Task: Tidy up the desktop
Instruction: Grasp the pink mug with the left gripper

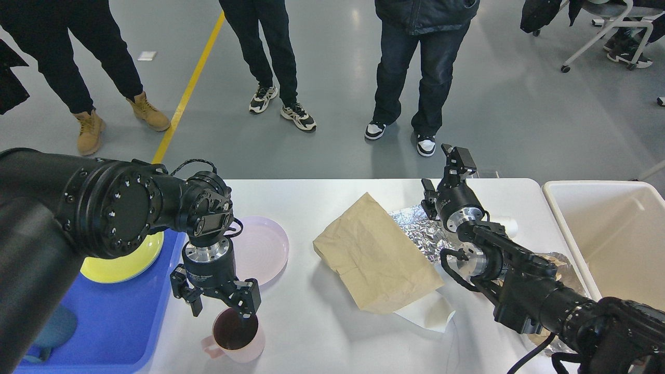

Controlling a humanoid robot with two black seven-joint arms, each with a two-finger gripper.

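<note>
The left hand [218, 306] hangs low in the lower left of the frame with its two fingers spread apart, right over a pink mug [235, 336]. One fingertip [243, 313] dips at the mug's dark opening; whether it touches the rim I cannot tell. The other finger sits outside the mug, toward the blue tray [111, 324]. There is small white lettering on the hand's black barrel, too small to read beyond a word that looks like "Gripper".

The right hand [448, 167] sits up in the upper right, pointing away past the far edge of the table [311, 332], fingers parted and nothing between them.

The white table fills the lower middle of the frame, lying under both hands. On it, from left to right: a pink plate [265, 249] just behind the left hand, a crumpled brown paper bag [374, 254] at centre, and crinkled foil [423, 234] partly under the bag (and partly hidden by the right arm). A yellow plate [124, 262] lies on the tray, and a cream bin [613, 234] stands at the right edge.
</note>
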